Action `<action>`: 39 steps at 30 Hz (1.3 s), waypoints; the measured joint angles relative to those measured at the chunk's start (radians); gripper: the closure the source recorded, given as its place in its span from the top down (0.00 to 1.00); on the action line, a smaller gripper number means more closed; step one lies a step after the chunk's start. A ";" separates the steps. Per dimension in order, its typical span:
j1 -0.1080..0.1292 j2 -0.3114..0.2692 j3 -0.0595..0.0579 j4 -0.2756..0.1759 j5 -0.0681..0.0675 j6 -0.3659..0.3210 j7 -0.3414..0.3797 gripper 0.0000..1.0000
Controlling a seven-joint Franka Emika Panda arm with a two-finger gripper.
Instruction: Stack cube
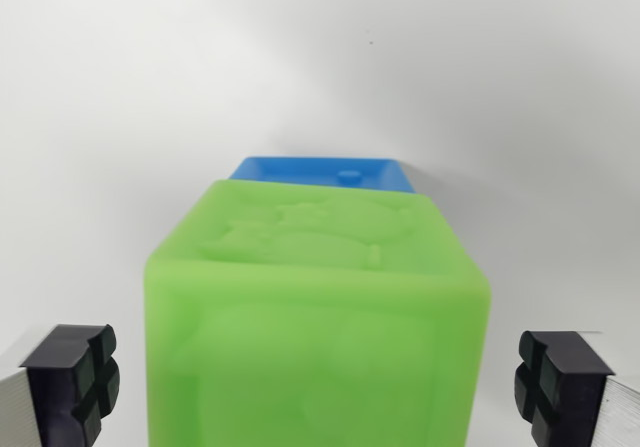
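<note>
A green cube (318, 307) with a raised relief on its top fills the lower middle of the wrist view. Behind it, the top of a blue cube (322, 171) shows as a thin strip, and whether the green cube rests on it or stands in front of it I cannot tell. My gripper (318, 387) straddles the green cube. Its black fingertip pads (75, 379) stand at the wrist view's left and right lower corners. Clear gaps separate both pads from the cube's sides, so the gripper is open and holds nothing.
A plain white surface (120, 117) surrounds the cubes on all sides. No other object appears in the view.
</note>
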 joint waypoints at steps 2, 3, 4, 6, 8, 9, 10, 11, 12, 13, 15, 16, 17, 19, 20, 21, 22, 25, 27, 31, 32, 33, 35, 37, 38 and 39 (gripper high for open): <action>0.000 -0.011 0.001 -0.002 0.000 -0.009 0.000 1.00; -0.001 -0.016 0.001 -0.003 0.001 -0.014 0.000 1.00; -0.001 -0.022 0.001 -0.003 0.001 -0.018 -0.001 1.00; -0.001 -0.031 0.002 -0.005 0.001 -0.026 -0.001 1.00; -0.002 -0.045 0.003 -0.006 0.002 -0.039 -0.001 1.00; -0.002 -0.052 0.004 -0.006 0.003 -0.046 -0.002 1.00; -0.003 -0.059 0.004 -0.007 0.004 -0.052 -0.002 1.00; -0.003 -0.067 0.005 -0.007 0.004 -0.058 -0.003 1.00; -0.003 -0.074 0.005 -0.007 0.005 -0.065 -0.003 1.00; -0.004 -0.081 0.006 -0.007 0.006 -0.072 -0.003 1.00; -0.004 -0.095 0.006 -0.008 0.008 -0.087 -0.004 1.00; -0.004 -0.100 0.007 -0.008 0.008 -0.091 -0.005 1.00; -0.004 -0.108 0.007 -0.008 0.010 -0.098 -0.005 1.00; -0.004 -0.123 0.007 -0.007 0.012 -0.114 -0.006 1.00; -0.004 -0.131 0.008 -0.007 0.013 -0.122 -0.007 1.00; -0.004 -0.139 0.008 -0.007 0.014 -0.130 -0.008 1.00; -0.004 -0.146 0.008 -0.006 0.015 -0.137 -0.008 1.00; -0.004 -0.169 0.008 -0.002 0.018 -0.164 -0.010 1.00; -0.004 -0.183 0.008 0.002 0.020 -0.181 -0.012 1.00; -0.004 -0.208 0.009 0.009 0.024 -0.214 -0.014 1.00; -0.004 -0.215 0.009 0.011 0.025 -0.224 -0.015 1.00; -0.004 -0.223 0.009 0.014 0.026 -0.234 -0.015 1.00; -0.004 -0.234 0.009 0.020 0.028 -0.251 -0.016 1.00; -0.004 -0.247 0.009 0.027 0.030 -0.270 -0.017 1.00; -0.004 -0.253 0.009 0.031 0.031 -0.281 -0.018 1.00; -0.004 -0.259 0.009 0.035 0.032 -0.290 -0.019 1.00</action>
